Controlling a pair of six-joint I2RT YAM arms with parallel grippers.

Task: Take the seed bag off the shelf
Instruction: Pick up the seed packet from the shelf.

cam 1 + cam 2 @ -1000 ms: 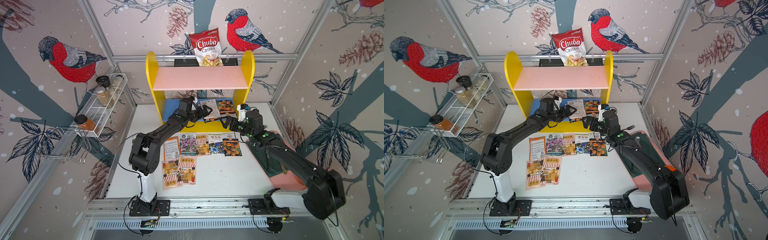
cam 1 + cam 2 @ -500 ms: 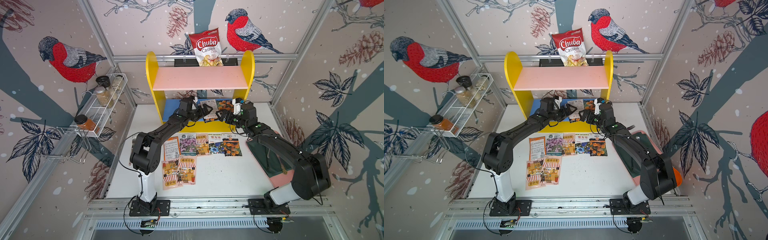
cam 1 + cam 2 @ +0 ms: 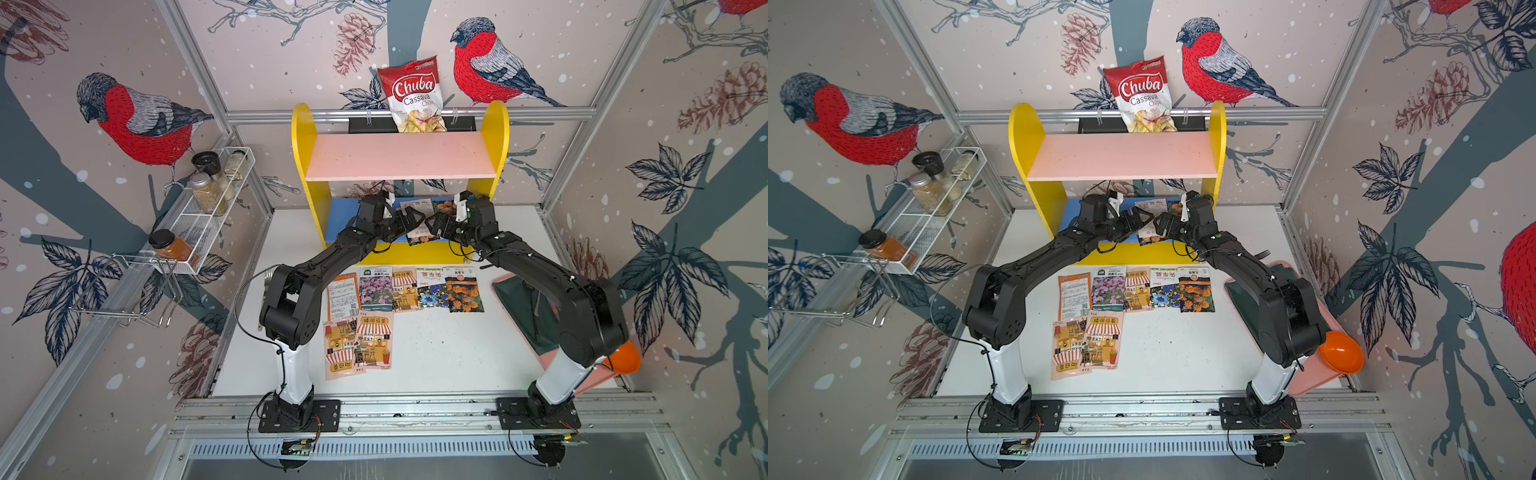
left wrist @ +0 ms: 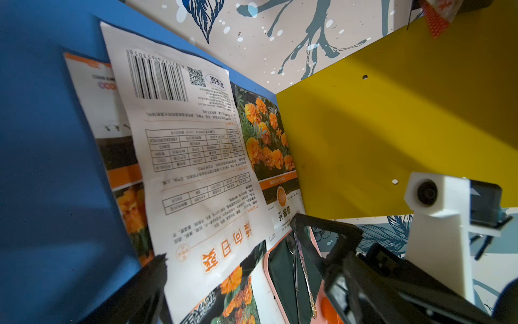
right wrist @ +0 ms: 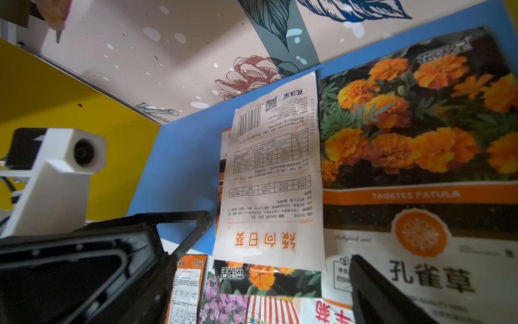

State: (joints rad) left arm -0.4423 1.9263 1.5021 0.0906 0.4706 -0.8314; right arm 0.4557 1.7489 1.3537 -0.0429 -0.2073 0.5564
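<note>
The shelf (image 3: pixel 401 156) stands at the back of the table, with yellow sides, a pink upper board and a blue lower board (image 3: pixel 340 216). On the blue board lies a white seed bag (image 3: pixel 419 205) (image 4: pixel 193 157) (image 5: pixel 272 174), printed back up, over marigold seed bags (image 5: pixel 414 117) whose ends overhang the board's front edge. My left gripper (image 3: pixel 409 224) (image 4: pixel 246 280) is open at that edge, the white bag in front of its jaws. From the other side my right gripper (image 3: pixel 436 226) (image 5: pixel 256 283) faces it, open, nothing held.
Several seed packets (image 3: pixel 399 286) lie in rows on the white table. A pink tray (image 3: pixel 498 284) with a dark mat and cutlery sits at the right, an orange bowl (image 3: pixel 623 361) beside it. A chips bag (image 3: pixel 415 95) hangs behind the shelf. A wire spice rack (image 3: pixel 208 208) is at left.
My right arm has moved farther in at the shelf's lower board, its gripper now facing the left one. The left arm has hardly moved.
</note>
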